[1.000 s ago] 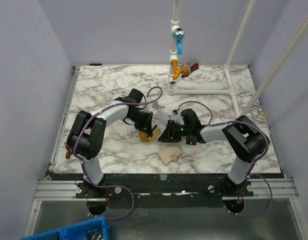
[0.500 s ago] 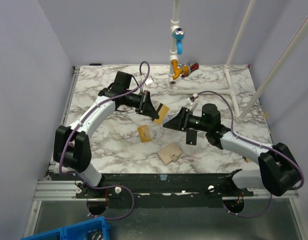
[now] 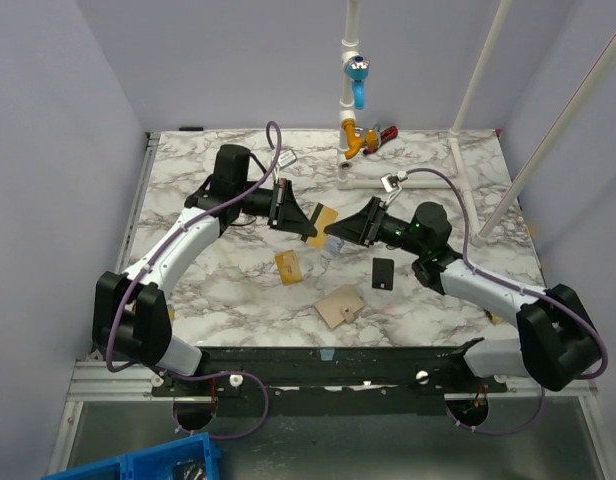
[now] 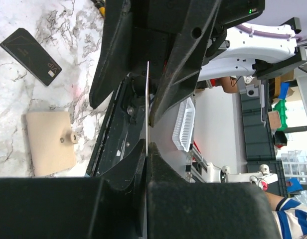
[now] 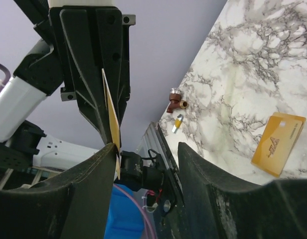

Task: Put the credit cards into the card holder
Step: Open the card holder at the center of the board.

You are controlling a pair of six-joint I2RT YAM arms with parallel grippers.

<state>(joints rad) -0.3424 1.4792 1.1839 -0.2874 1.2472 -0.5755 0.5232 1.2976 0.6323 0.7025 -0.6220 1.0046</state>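
Left gripper (image 3: 302,216) tight on a gold card (image 3: 327,217); right gripper (image 3: 346,227) wide around its free end.

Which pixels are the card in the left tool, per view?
Top external: card held above the middle of the table, a gold patch.
Left wrist: edge-on, a thin vertical line at picture centre.
Right wrist: left of centre, a narrow gold sliver, nearly edge-on.
Shared landmark: the left tool, shut on the card, shows in all three views.

Marble-patterned table (image 3: 223,292), plain lavender walls (image 3: 48,150)
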